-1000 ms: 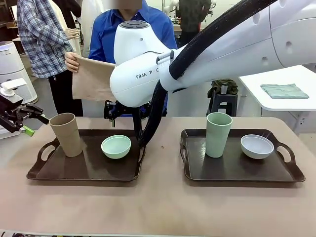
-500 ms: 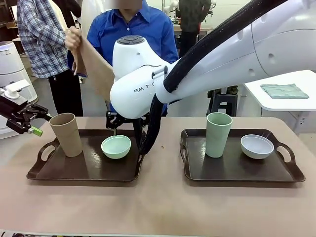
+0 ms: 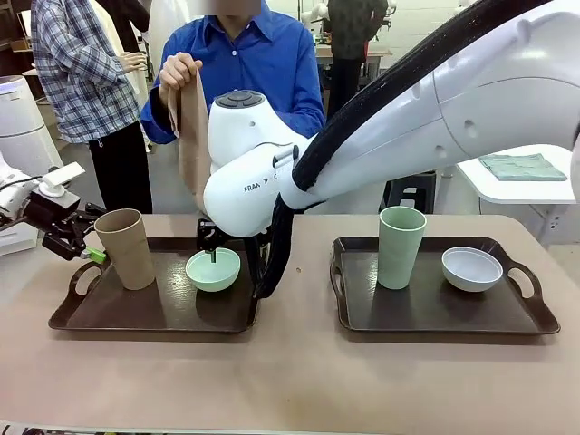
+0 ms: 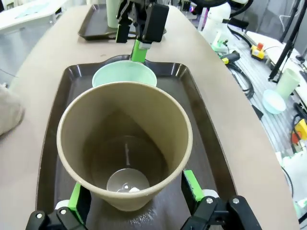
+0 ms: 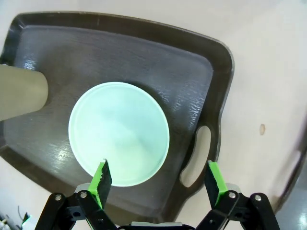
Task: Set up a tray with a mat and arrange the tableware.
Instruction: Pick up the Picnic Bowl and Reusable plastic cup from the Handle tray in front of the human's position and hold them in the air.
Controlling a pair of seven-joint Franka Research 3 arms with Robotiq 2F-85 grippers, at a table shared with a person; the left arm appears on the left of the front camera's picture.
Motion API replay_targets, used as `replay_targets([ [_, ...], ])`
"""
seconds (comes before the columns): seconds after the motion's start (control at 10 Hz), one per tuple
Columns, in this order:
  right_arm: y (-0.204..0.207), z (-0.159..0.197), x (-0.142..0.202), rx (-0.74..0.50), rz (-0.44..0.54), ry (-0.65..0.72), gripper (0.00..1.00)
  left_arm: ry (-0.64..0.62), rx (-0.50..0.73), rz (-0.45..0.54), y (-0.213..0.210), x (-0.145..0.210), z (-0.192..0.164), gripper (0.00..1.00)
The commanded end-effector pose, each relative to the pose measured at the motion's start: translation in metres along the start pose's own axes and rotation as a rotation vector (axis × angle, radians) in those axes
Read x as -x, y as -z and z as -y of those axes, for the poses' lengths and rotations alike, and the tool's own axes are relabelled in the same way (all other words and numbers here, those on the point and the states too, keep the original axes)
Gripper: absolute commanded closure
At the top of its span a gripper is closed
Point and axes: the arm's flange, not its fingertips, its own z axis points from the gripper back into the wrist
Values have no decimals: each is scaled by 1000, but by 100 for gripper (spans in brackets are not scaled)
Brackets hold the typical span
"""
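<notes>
On the left dark tray [image 3: 154,313] stand a tan cup [image 3: 125,249] and a mint-green bowl [image 3: 213,270]. My left gripper [image 3: 91,252] is open, and in the left wrist view its green pads [image 4: 192,184] flank the tan cup [image 4: 124,143] without pressing it. My right gripper [image 3: 213,252] is open and hangs low over the bowl. In the right wrist view one finger [image 5: 101,178] sits over the bowl [image 5: 119,133] and the other is outside its rim. The right tray [image 3: 435,317] holds a pale green cup [image 3: 401,246] and a white bowl [image 3: 471,268]. The person holds a tan mat [image 3: 192,136].
The big right arm [image 3: 408,118] crosses the middle of the table above the gap between the trays. A side table with a folded grey cloth [image 3: 521,166] stands at the back right. Another person in plaid [image 3: 77,72] stands at the back left.
My left gripper has moved right, up to the tan cup. My right gripper has come down to the mint-green bowl. The person has lifted the mat so that it hangs upright.
</notes>
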Motion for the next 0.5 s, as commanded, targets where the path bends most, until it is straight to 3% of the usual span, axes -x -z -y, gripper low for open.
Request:
replay_targets([
  [0.0,13,-2,3,12,49,-2,0,44,-26,26,4,1,-2,0],
  [0.4,42,-10,-3,16,40,-32,0,64,6,23,26,-6,-13,0],
])
